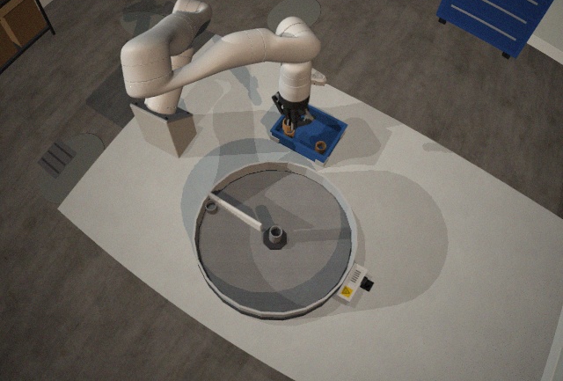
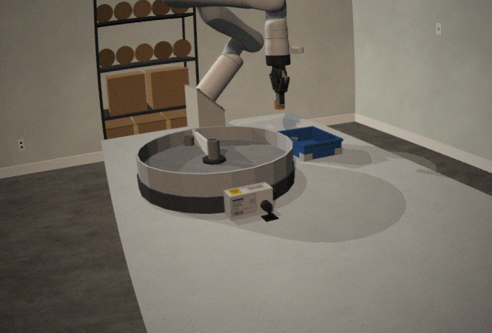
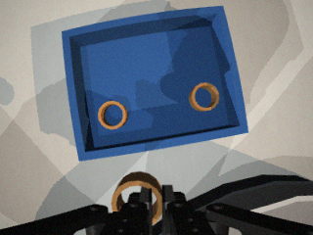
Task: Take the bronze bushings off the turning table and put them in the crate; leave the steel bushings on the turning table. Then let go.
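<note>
My gripper (image 1: pixel 292 127) (image 2: pixel 280 102) (image 3: pixel 156 199) is shut on a bronze bushing (image 1: pixel 286 125) (image 2: pixel 278 108) (image 3: pixel 115 201), gripping its wall with one finger inside the ring. It hangs high, just outside the crate's near edge in the wrist view. Two bronze bushings lie in the blue crate (image 1: pixel 329 118) (image 2: pixel 324 150) (image 3: pixel 74 98): the left one (image 3: pixel 100 116) and the right one (image 1: pixel 320 150) (image 3: pixel 214 94). A grey steel bushing (image 1: pixel 210 209) (image 2: pixel 188 141) stands on the turning table (image 1: pixel 296 276) (image 2: pixel 178 182), near its rim. No bronze bushing shows there.
A pale bar (image 1: pixel 236 212) (image 2: pixel 201 141) reaches from the turning table's rim towards its raised centre post (image 1: pixel 274 237) (image 2: pixel 214 150), beside the steel bushing. The turning table has a high rim wall. A white box (image 1: pixel 352 282) (image 2: pixel 248 202) with a black knob sits outside it.
</note>
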